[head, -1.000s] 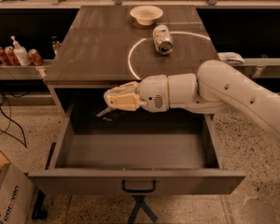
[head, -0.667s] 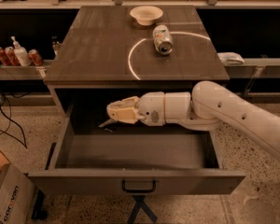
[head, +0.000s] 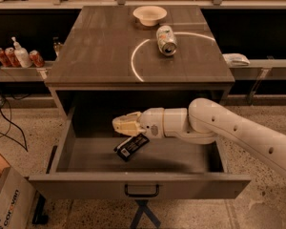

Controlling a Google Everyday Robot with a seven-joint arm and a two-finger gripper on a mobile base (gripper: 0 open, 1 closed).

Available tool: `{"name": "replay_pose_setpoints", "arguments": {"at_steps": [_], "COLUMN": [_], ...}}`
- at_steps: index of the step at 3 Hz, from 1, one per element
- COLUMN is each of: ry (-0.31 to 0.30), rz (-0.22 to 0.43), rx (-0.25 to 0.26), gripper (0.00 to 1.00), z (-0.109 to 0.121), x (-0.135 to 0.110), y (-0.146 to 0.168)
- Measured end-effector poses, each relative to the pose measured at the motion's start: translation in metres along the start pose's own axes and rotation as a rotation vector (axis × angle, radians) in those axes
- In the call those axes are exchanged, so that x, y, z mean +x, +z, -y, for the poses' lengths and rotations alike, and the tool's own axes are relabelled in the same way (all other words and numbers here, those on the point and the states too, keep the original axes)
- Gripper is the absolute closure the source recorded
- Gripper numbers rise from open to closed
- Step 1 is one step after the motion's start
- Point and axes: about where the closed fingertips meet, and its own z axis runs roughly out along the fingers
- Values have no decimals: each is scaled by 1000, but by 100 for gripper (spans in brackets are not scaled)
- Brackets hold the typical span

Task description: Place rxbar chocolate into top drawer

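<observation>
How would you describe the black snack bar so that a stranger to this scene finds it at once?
Find the grey cabinet whose top drawer is pulled open. Inside it, just below the robot's cream hand, is the rxbar chocolate, tilted. It is flat and black with white print, unlike the round soda can up on the cabinet top.

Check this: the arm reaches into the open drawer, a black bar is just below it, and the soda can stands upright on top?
No: the camera view shows the soda can lying on its side. The gripper is in the top drawer, rxbar chocolate just below it.
</observation>
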Motion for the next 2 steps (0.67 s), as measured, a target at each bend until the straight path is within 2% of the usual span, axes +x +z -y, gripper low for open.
{"name": "replay_pose_setpoints", "arguments": {"at_steps": [1,2], "ry": [56,51], "rz": [-13,-13], "rx": [39,33], "gripper": [100,81], "z": [18,15], "x": [31,28], "y": [1,3]}}
